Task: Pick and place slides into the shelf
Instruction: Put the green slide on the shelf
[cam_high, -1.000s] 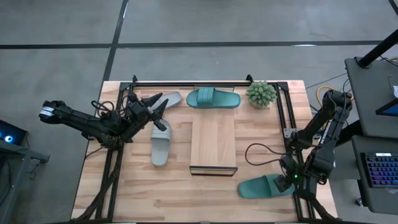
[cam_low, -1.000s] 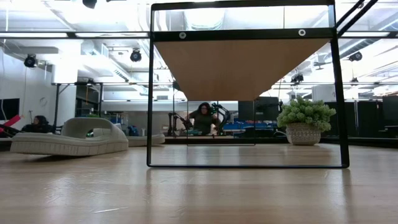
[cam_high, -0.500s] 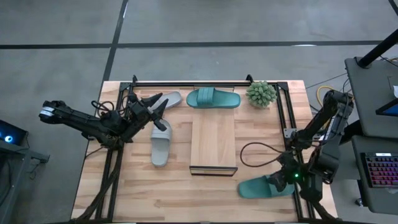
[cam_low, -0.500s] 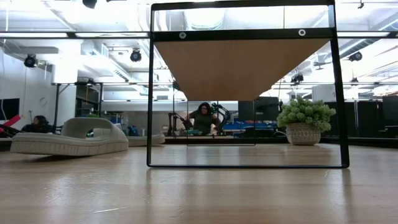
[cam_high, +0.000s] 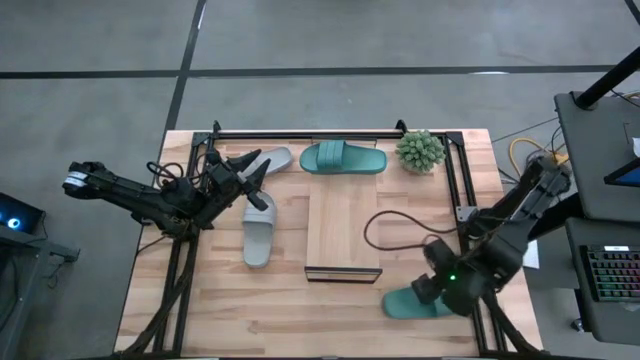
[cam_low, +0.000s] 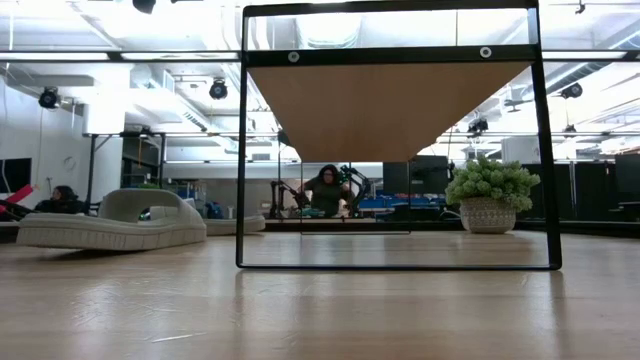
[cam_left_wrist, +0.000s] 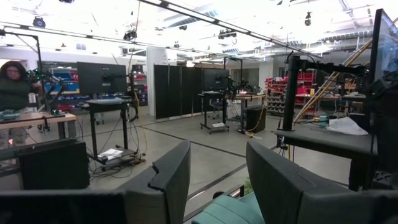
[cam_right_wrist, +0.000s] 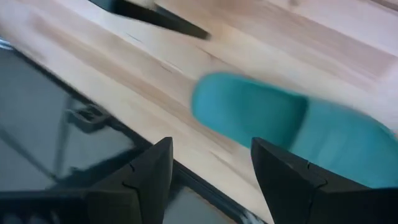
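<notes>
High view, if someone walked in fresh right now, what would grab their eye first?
Probably the shelf, a light-wood rack lying mid-table with one slide on it, ringed by slides. One teal slide lies on top of its far end beside a potted plant; the other teal slide lies at the near right, with the right gripper open above it. At left, the left gripper hovers by the two grey slides.

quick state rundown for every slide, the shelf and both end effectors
left end effector: open, empty, above the far grey slide
right end effector: open, empty, over the near teal slide
far grey slide: on table, unshelved
near grey slide: on table, unshelved
far teal slide: on top of shelf, at its far end
near teal slide: on table
shelf: one teal slide on top
</notes>
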